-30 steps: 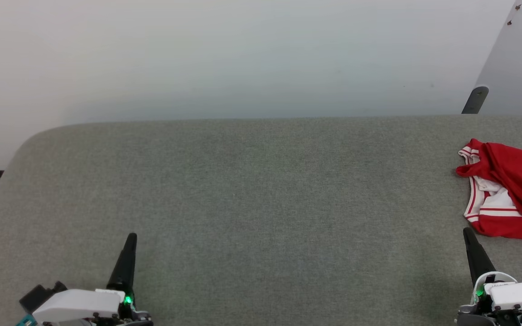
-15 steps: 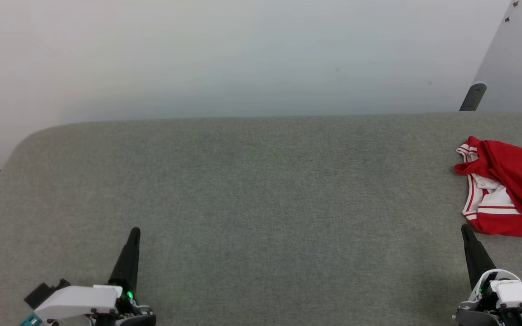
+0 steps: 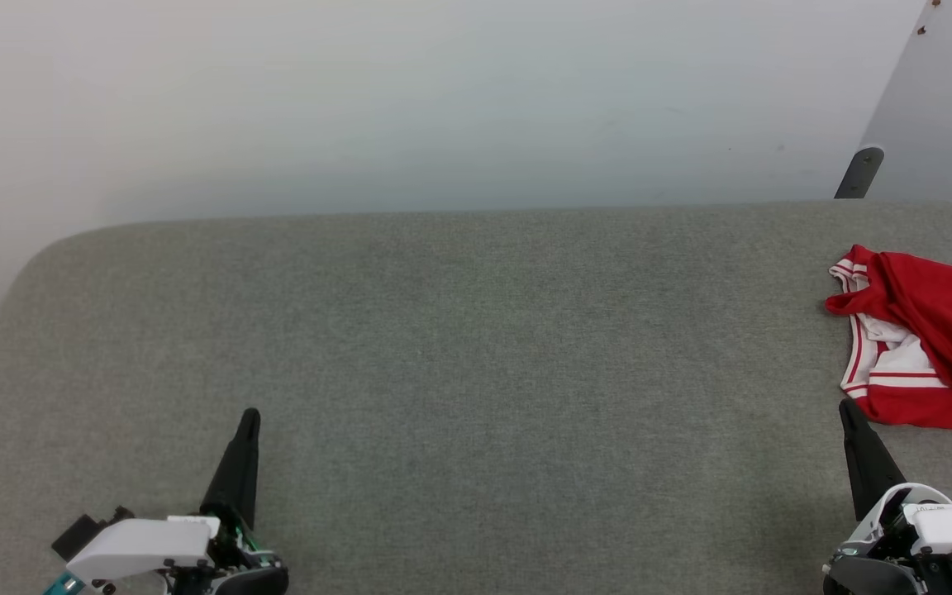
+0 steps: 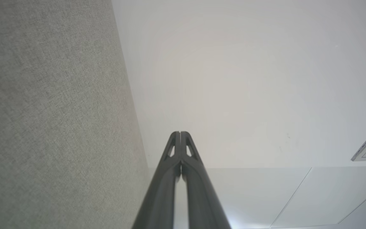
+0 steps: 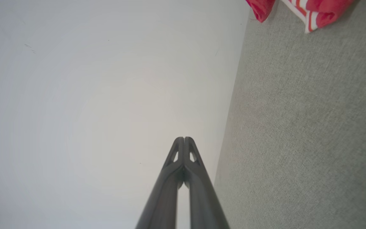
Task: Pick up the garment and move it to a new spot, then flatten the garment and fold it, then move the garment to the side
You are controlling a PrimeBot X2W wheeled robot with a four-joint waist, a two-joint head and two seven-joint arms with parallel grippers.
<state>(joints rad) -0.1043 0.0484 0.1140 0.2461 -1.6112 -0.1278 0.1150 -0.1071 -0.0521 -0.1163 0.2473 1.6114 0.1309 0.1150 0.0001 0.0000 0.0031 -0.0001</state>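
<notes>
The shirt [image 3: 930,330] lies bunched at the far right of the grey pad [image 3: 459,330], red cloth heaped over a white sleeve with striped trim. Its right part is cut off by the head view's edge. Neither gripper touches it. The left gripper [image 3: 249,416] hovers above the pad's near left, well apart from the shirt, its fingers pressed together on nothing. The right gripper [image 3: 846,409] is likewise closed and empty, its tip raised clear of the shirt's near hem.

A shirt at the side fits two stages: waiting to be carried to a new spot, or already set aside. The heap looks rumpled rather than squared, but too much is out of view to settle it.

The risks, as I judge them:
- Closed fingers meeting the cloth would shove it instead of pinching it, so they must part before any grasp
- A pinch into this heap may take only the sleeve or several layers at once, and the shirt would then hang twisted and land bunched again
- If the right tip is lowered near the hem, a sideways sweep could snag it and drag the pile
- The shirt lies close to the pad's right end, so a push that way might slide it off
- The pad's coarse weave probably grips jersey, so dragging would crease it
</notes>
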